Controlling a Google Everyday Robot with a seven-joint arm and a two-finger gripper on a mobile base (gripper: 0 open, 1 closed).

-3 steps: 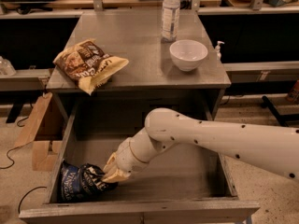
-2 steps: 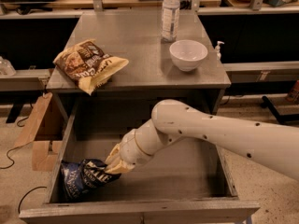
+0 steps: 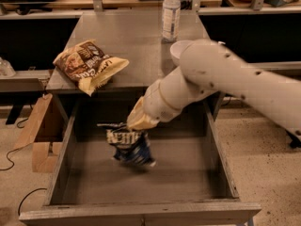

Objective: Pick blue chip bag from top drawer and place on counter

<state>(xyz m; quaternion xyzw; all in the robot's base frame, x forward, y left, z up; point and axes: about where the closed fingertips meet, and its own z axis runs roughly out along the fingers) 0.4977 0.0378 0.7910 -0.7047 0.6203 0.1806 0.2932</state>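
Observation:
The blue chip bag (image 3: pixel 128 146), dark navy with white lettering, hangs in the air above the middle of the open top drawer (image 3: pixel 141 182). My gripper (image 3: pixel 133 125) is shut on the bag's top edge and holds it lifted clear of the drawer floor. My white arm (image 3: pixel 225 79) reaches in from the right, over the front right of the grey counter (image 3: pixel 127 41). The bag dangles below the level of the counter top.
A brown-and-yellow snack bag (image 3: pixel 88 66) lies on the counter's front left. A clear water bottle (image 3: pixel 170 14) stands at the back. A white bowl (image 3: pixel 178 51) sits at the right, partly hidden by my arm. Cardboard (image 3: pixel 40 135) leans left of the drawer.
The gripper has lifted the blue bag from the drawer's front left corner up and to the right. The arm has risen and now covers most of the white bowl.

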